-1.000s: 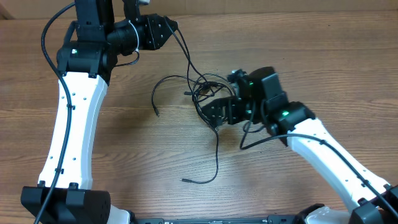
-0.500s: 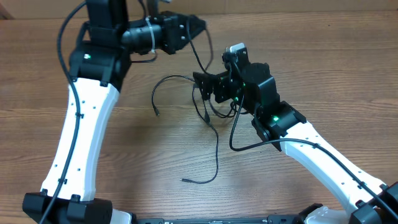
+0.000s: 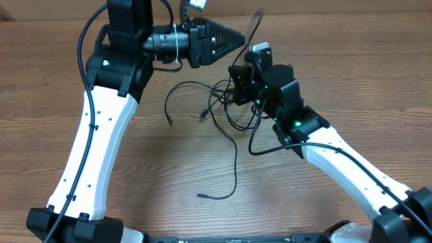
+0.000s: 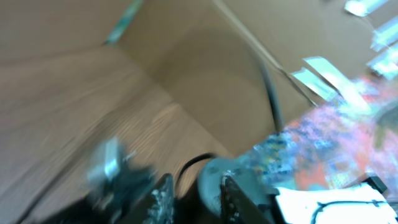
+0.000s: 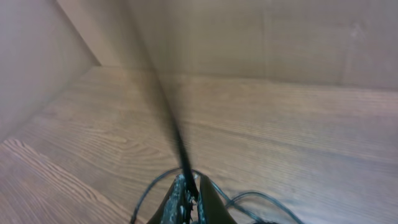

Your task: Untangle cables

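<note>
We see the right jaws clamped on a strand of the cables (image 3: 235, 165), which trail across the worktop (image 3: 358, 67) at frame centre; whether the left jaws are apart we cannot tell.

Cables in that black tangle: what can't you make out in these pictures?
Left wrist view: motion blur; whether the left tool grips anything is unclear.
Overhead: the right tool covers part of the thin black cables.
Right wrist view: the pinched strand blurs away toward the top edge.
</note>
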{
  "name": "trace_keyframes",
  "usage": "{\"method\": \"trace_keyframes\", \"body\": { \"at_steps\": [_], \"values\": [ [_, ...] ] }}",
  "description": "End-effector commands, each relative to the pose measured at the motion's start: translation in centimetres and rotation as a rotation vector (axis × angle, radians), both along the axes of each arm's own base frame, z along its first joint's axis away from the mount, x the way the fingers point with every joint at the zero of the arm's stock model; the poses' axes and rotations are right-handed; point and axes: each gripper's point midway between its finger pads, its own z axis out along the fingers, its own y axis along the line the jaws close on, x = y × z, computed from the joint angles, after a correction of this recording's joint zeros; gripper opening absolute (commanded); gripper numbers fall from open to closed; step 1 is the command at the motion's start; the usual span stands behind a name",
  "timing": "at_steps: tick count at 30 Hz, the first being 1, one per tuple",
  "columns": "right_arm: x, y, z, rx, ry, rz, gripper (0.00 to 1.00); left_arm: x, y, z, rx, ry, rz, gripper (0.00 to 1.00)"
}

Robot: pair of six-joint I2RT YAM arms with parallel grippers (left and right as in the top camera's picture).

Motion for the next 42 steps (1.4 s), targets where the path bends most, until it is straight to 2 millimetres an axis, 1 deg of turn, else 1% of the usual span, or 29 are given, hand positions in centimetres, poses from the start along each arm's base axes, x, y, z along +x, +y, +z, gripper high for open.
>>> {"method": "trace_keyframes", "body": {
  "at_steps": [1, 2, 5, 6, 7, 8, 9, 11, 13, 16, 18, 19, 23, 25, 26, 28, 29, 32, 35, 37, 38, 42],
  "values": [
    [-0.3, -2.3, 4.2, 0.084, -0.032, -0.07, 0.04, 1.8, 1.7, -0.7, 0.085, 0.013, 0.187, 0.37],
    [-0.4, -2.9, 4.4, 0.088, -0.025, -0.082, 0.04, 2.2, 2.1, -1.6, 0.118, 0.045, 0.233, 0.44],
    [-1.0, -4.5, 5.9, 0.11, -0.03, -0.102, 0.04, 2.9, 3.1, -3.9, 0.197, 0.116, 0.325, 0.73],
    [-1.3, -4.9, 6.8, 0.124, -0.044, -0.095, 0.04, 2.9, 3.4, -4.5, 0.22, 0.14, 0.345, 0.77],
    [-1.5, -5.2, 7.5, 0.136, -0.057, -0.088, 0.04, 2.7, 3.4, -5.0, 0.237, 0.159, 0.352, 0.77],
    [-1.7, -5.6, 8.3, 0.148, -0.072, -0.083, 0.04, 2.4, 3.3, -5.6, 0.252, 0.177, 0.349, 0.75],
    [-2.0, -6.1, 9.2, 0.159, -0.091, -0.083, 0.04, 2.0, 3.0, -6.0, 0.267, 0.179, 0.331, 0.72],
    [-2.2, -7.0, 10.3, 0.172, -0.113, -0.099, 0.04, 1.0, 1.8, -6.8, 0.301, 0.142, 0.272, 0.72],
    [-2.6, -7.3, 10.9, 0.18, -0.125, -0.097, 0.04, 0.0, 0.4, -7.8, 0.33, 0.103, 0.21, 0.76],
    [-3.1, -7.1, 11.1, 0.194, -0.112, -0.075, 0.04, -1.3, -1.9, -9.7, 0.36, 0.091, 0.143, 0.8],
    [-3.2, -7.1, 11.1, 0.204, -0.1, -0.078, 0.04, -1.7, -3.1, -11.4, 0.395, 0.101, 0.13, 0.8],
    [-3.2, -7.2, 11.1, 0.203, -0.099, -0.078, 0.04, -1.7, -3.4, -12.6, 0.429, 0.11, 0.14, 0.8],
    [-3.5, -7.3, 11.6, 0.208, -0.109, -0.078, 0.04, -1.3, -4.0, -17.6, 0.547, 0.197, 0.201, 0.79],
    [-3.7, -7.6, 12.0, 0.211, -0.12, -0.084, 0.04, -1.2, -4.3, -19.4, 0.571, 0.241, 0.194, 0.79],
    [-3.7, -8.0, 12.3, 0.213, -0.127, -0.092, 0.04, -1.1, -4.4, -20.2, 0.581, 0.263, 0.193, 0.79],
    [-3.8, -9.5, 13.1, 0.215, -0.142, -0.126, 0.04, -0.9, -4.6, -21.6, 0.591, 0.306, 0.192, 0.8],
    [-3.8, -10.6, 13.6, 0.216, -0.152, -0.152, 0.04, -0.7, -4.8, -22.1, 0.595, 0.322, 0.193, 0.82],
    [-3.7, -14.0, 15.2, 0.233, -0.19, -0.235, 0.04, -0.4, -5.1, -24.2, 0.614, 0.384, 0.198, 0.92],
    [-4.4, -16.7, 17.3, 0.276, -0.233, -0.302, 0.04, -0.2, -5.2, -26.5, 0.639, 0.448, 0.203, 0.96],
    [-5.0, -17.6, 18.3, 0.282, -0.264, -0.313, 0.04, -0.2, -5.4, -28.1, 0.656, 0.49, 0.204, 0.98],
    [-5.4, -17.9, 18.7, 0.285, -0.275, -0.314, 0.04, -0.2, -5.5, -28.9, 0.667, 0.507, 0.201, 0.97],
    [-6.4, -18.1, 19.8, 0.33, -0.288, -0.317, 0.04, -0.5, -5.8, -31.8, 0.709, 0.56, 0.185, 0.94]
  ]
}}
